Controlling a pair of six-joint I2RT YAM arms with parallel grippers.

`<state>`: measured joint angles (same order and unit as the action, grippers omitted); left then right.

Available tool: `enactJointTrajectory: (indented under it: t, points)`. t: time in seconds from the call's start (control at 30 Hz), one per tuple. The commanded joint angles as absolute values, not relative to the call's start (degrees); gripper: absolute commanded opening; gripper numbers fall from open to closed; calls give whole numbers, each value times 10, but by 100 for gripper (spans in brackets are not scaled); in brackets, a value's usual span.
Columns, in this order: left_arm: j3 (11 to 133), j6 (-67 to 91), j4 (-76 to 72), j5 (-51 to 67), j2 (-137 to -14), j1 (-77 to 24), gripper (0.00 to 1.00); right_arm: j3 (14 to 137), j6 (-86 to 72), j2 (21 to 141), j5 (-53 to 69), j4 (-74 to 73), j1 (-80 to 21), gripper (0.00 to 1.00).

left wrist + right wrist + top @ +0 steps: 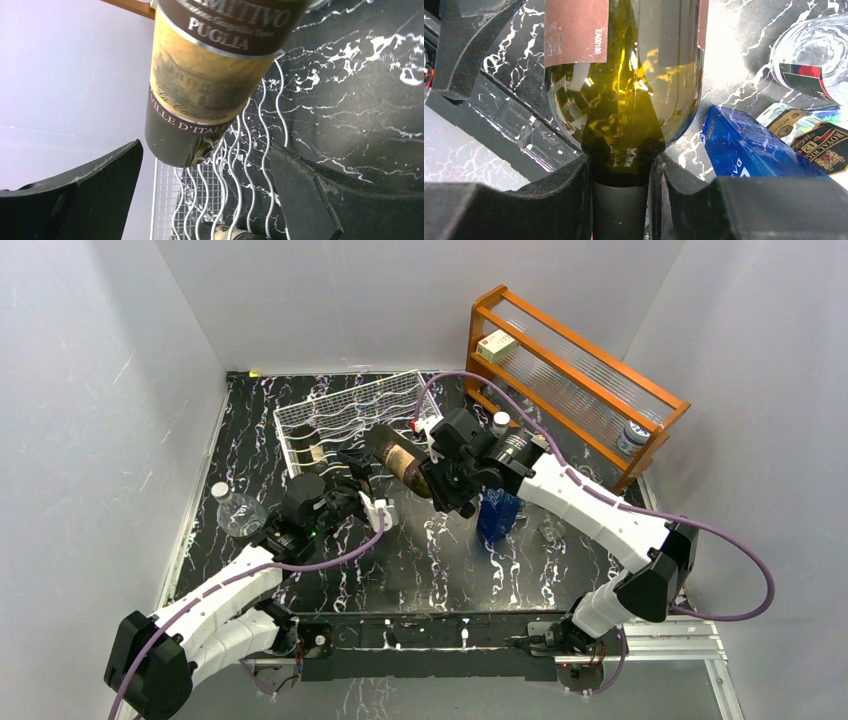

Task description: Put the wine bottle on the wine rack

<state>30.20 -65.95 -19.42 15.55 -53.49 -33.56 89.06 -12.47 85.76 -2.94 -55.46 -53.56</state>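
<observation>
Wine bottle [398, 460]: dark green glass with a yellow and brown label. It is lifted off the table, lying almost horizontal, just at 12 o'clock from the table's middle in the top view.
Bottle direction: the base points to 10 o'clock, toward the rack. The neck points to 4 o'clock, into the right arm.
Right gripper [442, 486]: closed on the bottle's neck. In the right wrist view, both black fingers [549, 200] press the neck just under the shoulder.
Left gripper [365, 490]: wide open and holding nothing. It sits at 7 o'clock from the bottle's base.
Left wrist view: the bottle's base hangs between and beyond the two spread fingers [85, 190], and neither finger touches the glass.
Wine rack [345, 420]: white wire with wavy rods, standing at 11 o'clock on the table.
Bottle and rack: the base is over the middle of the rack's near side. I cannot tell whether glass and wire touch, and the bottle is not lying in a cradle.
Second bottle [318, 453]: a dark one lies in the rack at its near left part, partly hidden.
Table [300, 570]: black with white marble veins.
Orange wooden shelf [585, 375]: at 1 to 2 o'clock against the back right wall, with small items on it.
Blue box [497, 517]: stands at 3 o'clock near the middle, under the right arm.
Clear plastic bottle [236, 512]: with a white cap, at 9 o'clock near the left edge, well apart from the rack.
</observation>
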Motion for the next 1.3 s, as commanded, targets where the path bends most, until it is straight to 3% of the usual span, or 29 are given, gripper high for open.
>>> enactJointTrajectory:
  t: [0.0, 0.47, 0.7, 0.9, 1.07, 1.27]
  points:
    - [346, -534, -248, 134, -530, -337, 98, 886, -98, 812, 11, -471, -536, 0]
    - [416, -232, -317, -121, -484, -336, 98, 826, -98, 801, 39, -423, -535, 0]
    - [546, -133, -150, -129, -543, -334, 98, 773, -140, 795, 99, -347, -538, 0]
    - [593, -59, -104, -117, -581, -322, 98, 730, -184, 797, 107, -274, -550, 0]
    - [659, -3, -32, -144, -633, -307, 98, 706, -217, 820, 78, -223, -576, 0]
    - [653, 30, -33, -139, -647, -279, 98, 680, -279, 842, 2, -151, -600, 0]
